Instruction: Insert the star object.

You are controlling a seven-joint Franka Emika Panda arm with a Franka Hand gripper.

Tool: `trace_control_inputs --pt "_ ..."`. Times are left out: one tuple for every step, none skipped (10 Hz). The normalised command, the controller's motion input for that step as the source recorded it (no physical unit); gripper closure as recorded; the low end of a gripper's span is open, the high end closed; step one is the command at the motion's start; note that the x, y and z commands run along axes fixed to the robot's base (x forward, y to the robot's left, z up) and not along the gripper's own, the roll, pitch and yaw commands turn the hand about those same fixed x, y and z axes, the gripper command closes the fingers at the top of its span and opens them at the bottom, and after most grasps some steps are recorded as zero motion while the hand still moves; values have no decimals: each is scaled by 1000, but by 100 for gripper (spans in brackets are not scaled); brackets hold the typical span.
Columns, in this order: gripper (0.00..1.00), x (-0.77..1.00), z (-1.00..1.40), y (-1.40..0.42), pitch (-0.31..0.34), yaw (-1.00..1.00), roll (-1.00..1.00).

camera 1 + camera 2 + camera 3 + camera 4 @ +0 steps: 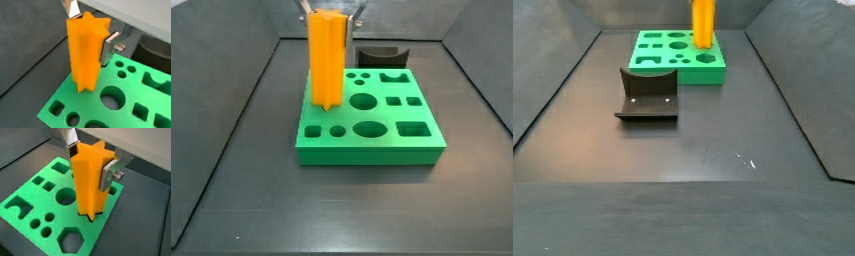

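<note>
The star object (85, 50) is a tall orange ridged bar, held upright. My gripper (90, 30) is shut on its upper part, with one silver finger (110, 47) on each side. It also shows in a wrist view (89, 183), where its pointed lower end meets a star-shaped hole near the edge of the green block (40, 193). The tip seems just inside that hole. In a side view the bar (326, 55) stands over the green block (372, 140), with the gripper (331, 10) at its top. In a side view (704, 22) the gripper itself is out of frame.
The green block (673, 60) has several other shaped holes, round, square and hexagonal. The dark fixture (647, 95) stands on the floor beside the block and also shows in a side view (382, 55). Dark walls enclose the grey floor (700, 150).
</note>
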Motion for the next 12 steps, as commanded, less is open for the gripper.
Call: trace_control_inputs --pt "100 14 -417 0 -34 -457 0" --pt "100 0 -463 0 -74 -449 13" --pt "100 -94 -466 0 -106 -371 34" --pt "100 -146 -489 0 -144 -146 34" --pt "100 -154 -520 0 -194 -43 31" --pt "100 -146 -534 0 -219 0 0" --pt "100 -91 -540 0 -210 9 3" --pt "100 -57 -534 -46 -183 29 34" --pt "100 -100 -440 -117 -189 20 50" --pt "100 -111 -160 -34 -190 54 0" --pt "100 -157 -23 0 -121 57 0" --pt "100 0 0 0 0 0 7"
